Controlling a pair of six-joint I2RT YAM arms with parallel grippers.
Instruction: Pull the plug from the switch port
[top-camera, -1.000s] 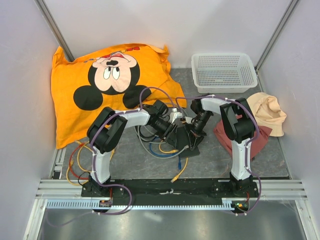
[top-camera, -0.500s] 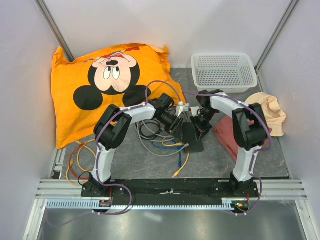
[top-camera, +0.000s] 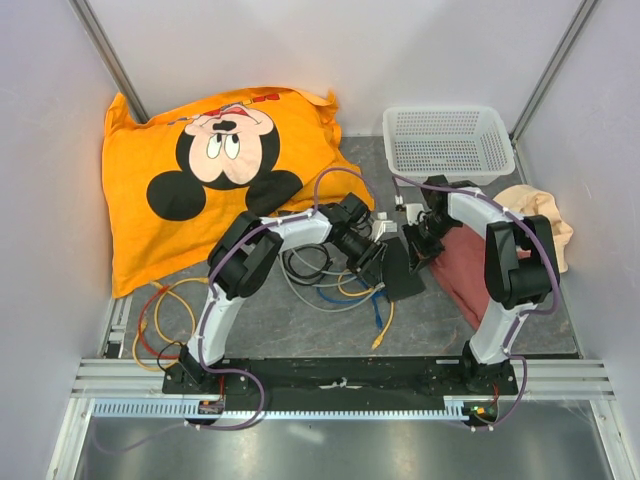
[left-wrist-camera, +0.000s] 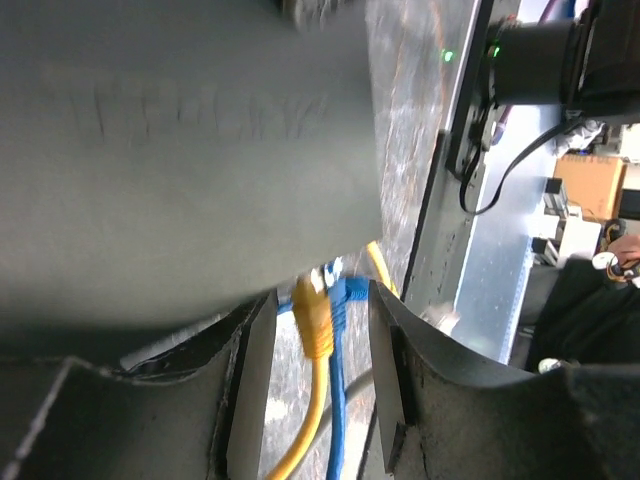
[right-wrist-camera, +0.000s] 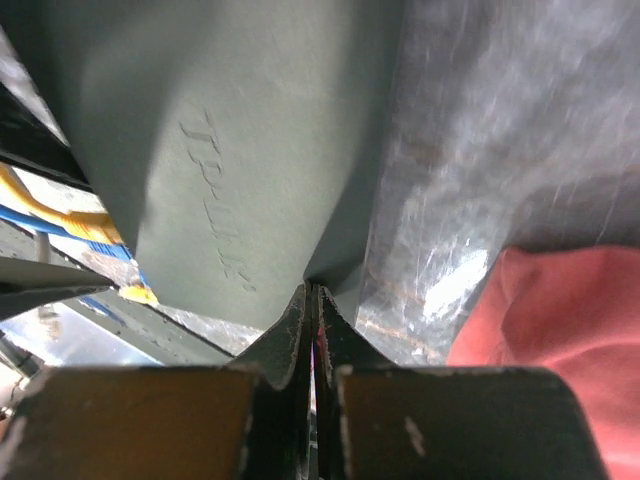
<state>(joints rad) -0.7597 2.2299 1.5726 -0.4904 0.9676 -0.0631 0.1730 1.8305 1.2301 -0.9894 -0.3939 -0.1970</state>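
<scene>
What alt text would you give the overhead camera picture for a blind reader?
Seen from above, a robot's left claw and right claw meet at a flat black switch among tangled coloured cables. Behind lie an orange Mickey Mouse pillow and a white mesh basket.

White walls on 3 sides, gray mottled tabletop, alu rail at near edge.

- Grey table, mottled.
- Orange Mickey pillow, far left.
- White mesh basket, far right.
- Tangled cables at centre, black switch beside them.
- Red cloth and peach cloth, right.
</scene>
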